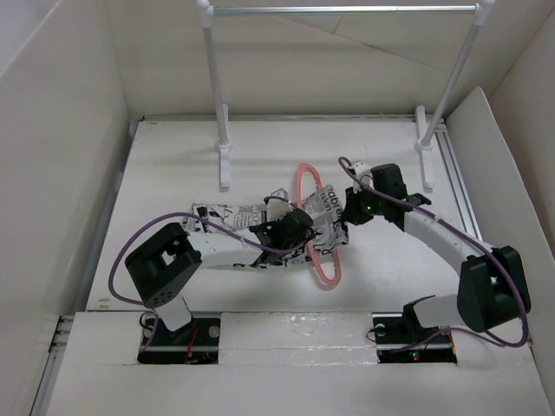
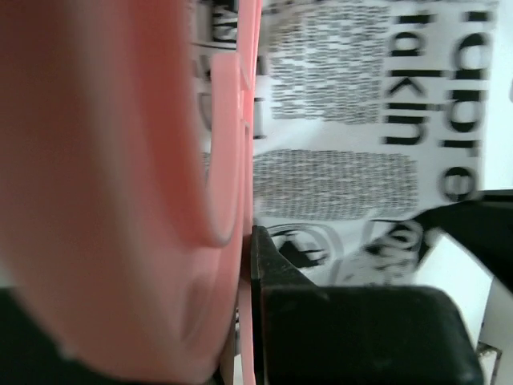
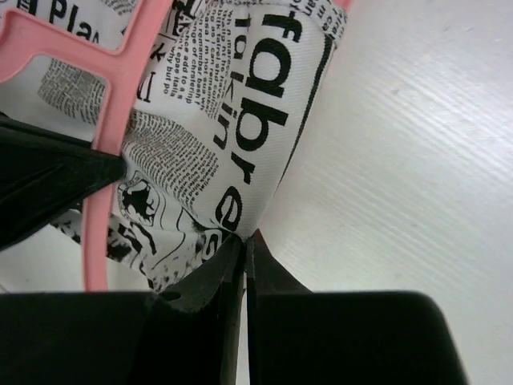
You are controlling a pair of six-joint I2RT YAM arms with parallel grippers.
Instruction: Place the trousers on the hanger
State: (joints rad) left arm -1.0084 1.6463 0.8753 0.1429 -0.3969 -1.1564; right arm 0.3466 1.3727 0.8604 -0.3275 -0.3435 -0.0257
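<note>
Trousers on the bench, fold tip pinched in right jaws, the rest running off toward left jaws, which clamp the hanger. Best pull cloth through slowly, hanger held steady, no snagging.

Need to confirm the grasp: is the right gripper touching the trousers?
Touching. The right wrist view shows the right gripper pinched shut on the trousers' edge.

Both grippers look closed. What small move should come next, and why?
Probably draw the right gripper rightward, pulling the trousers further across the hanger: it pinches their folded edge, while the left gripper seems clamped on the hanger.
</note>
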